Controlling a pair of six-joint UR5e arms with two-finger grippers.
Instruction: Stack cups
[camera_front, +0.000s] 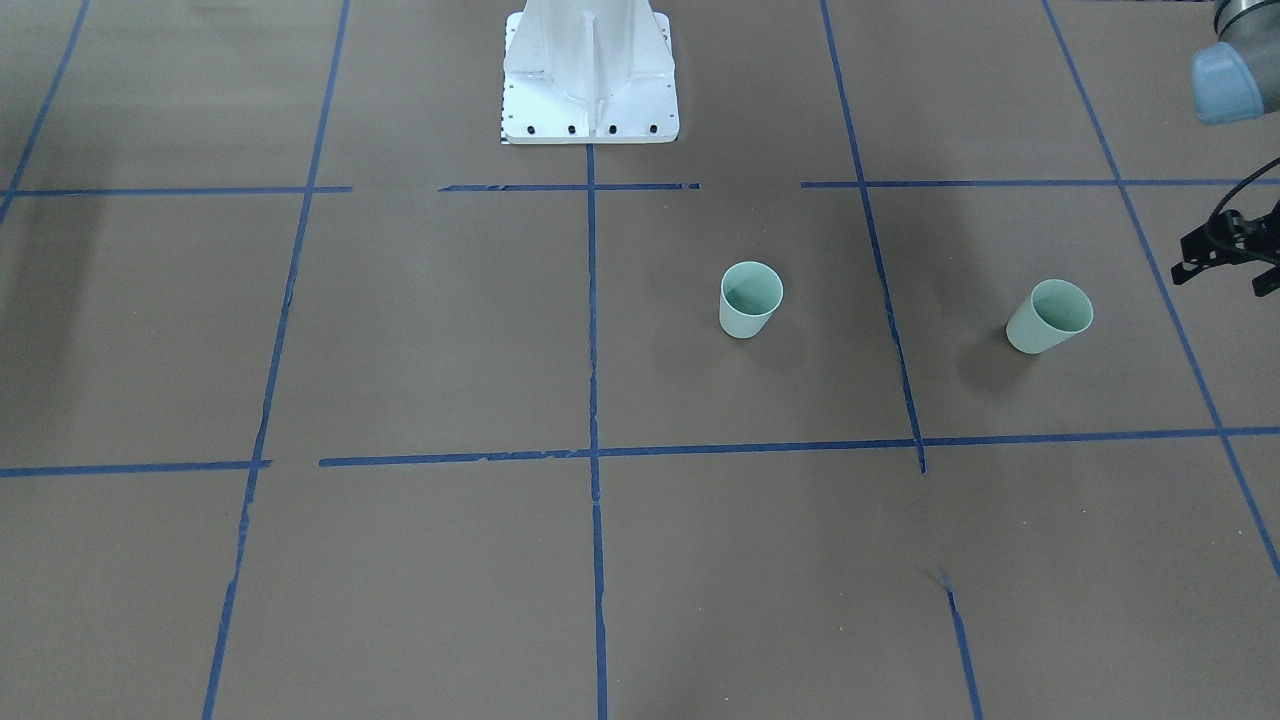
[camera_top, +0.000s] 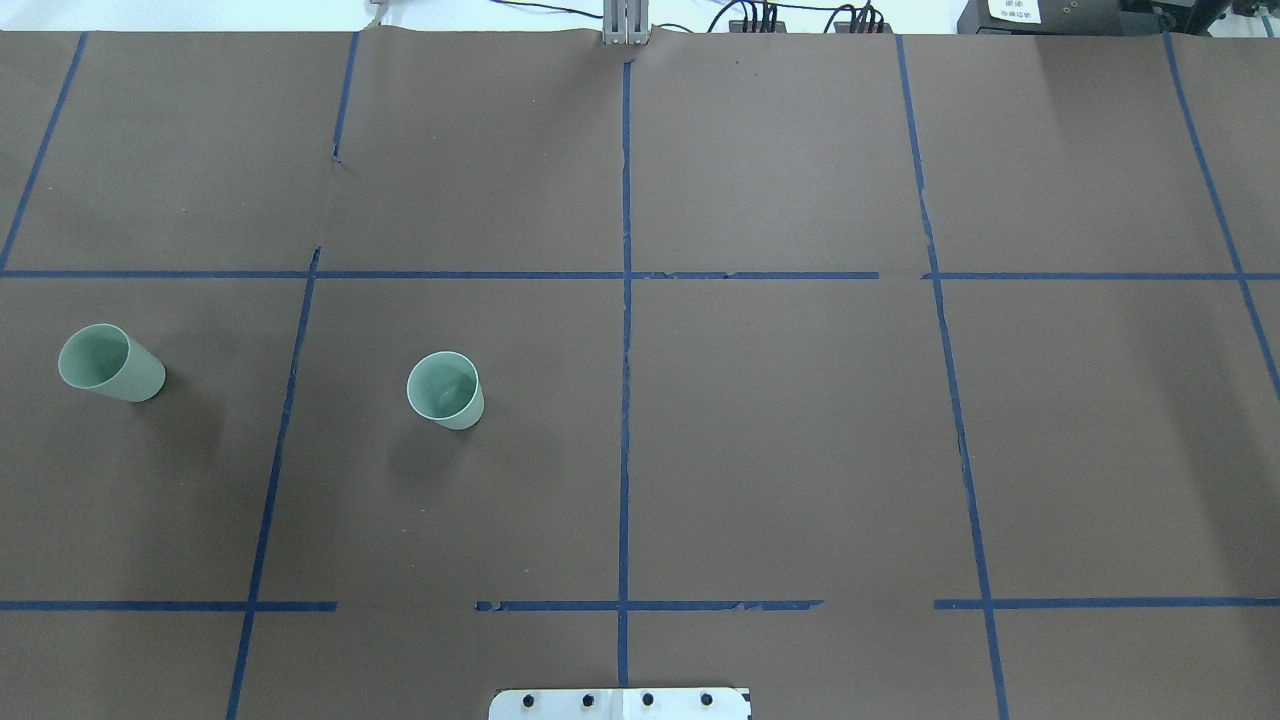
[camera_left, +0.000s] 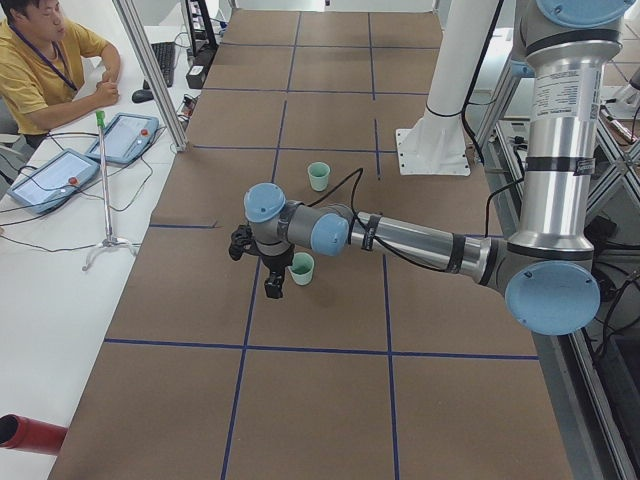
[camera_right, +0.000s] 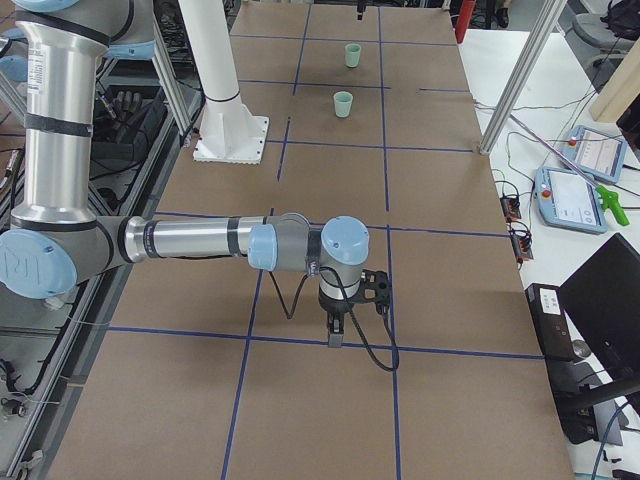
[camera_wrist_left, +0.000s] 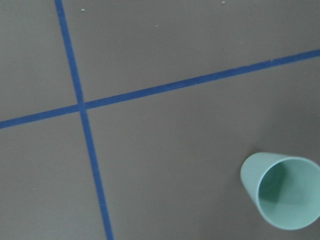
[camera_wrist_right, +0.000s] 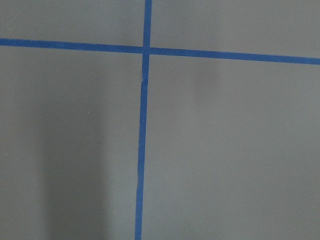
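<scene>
Cups first, in the front-facing view. Two pale mint-green tumblers stand upright and empty on the brown tabletop (camera_front: 400, 330), which is crossed by blue tape lines (camera_front: 592, 300). The inner cup (camera_front: 750, 300) is a little out from my white pedestal (camera_front: 590, 70), toward my left side. The outer cup (camera_front: 1048, 317) is farther from the pedestal on that same side, well apart from the first. My left pincer (camera_front: 1225, 275) shows beyond the outer cup from the pedestal, near it but not touching. The picture's edge cuts it off, but it stands wide open.

From overhead, the pedestal's base plate (camera_top: 620, 703) is at the bottom edge. The inner cup (camera_top: 445, 390) and outer cup (camera_top: 110, 363) are both out to my left of it. No arm shows here.

From the left end of the tabletop, my left pincer (camera_left: 257, 268) hangs just beside the outer cup (camera_left: 301, 268). The inner cup (camera_left: 318, 176) is closer to the pedestal (camera_left: 440, 110). A person in a yellow shirt (camera_left: 45, 60) sits at a side desk.

From the right end, my right pincer (camera_right: 345, 310) hangs over the tabletop far from the pedestal (camera_right: 215, 80), on the side away from both cups. Its opening cannot be judged from here.

My left wrist camera looks down into the outer cup (camera_wrist_left: 282, 190) at the lower right corner. My right wrist camera shows only tabletop and a tape crossing (camera_wrist_right: 146, 50).
</scene>
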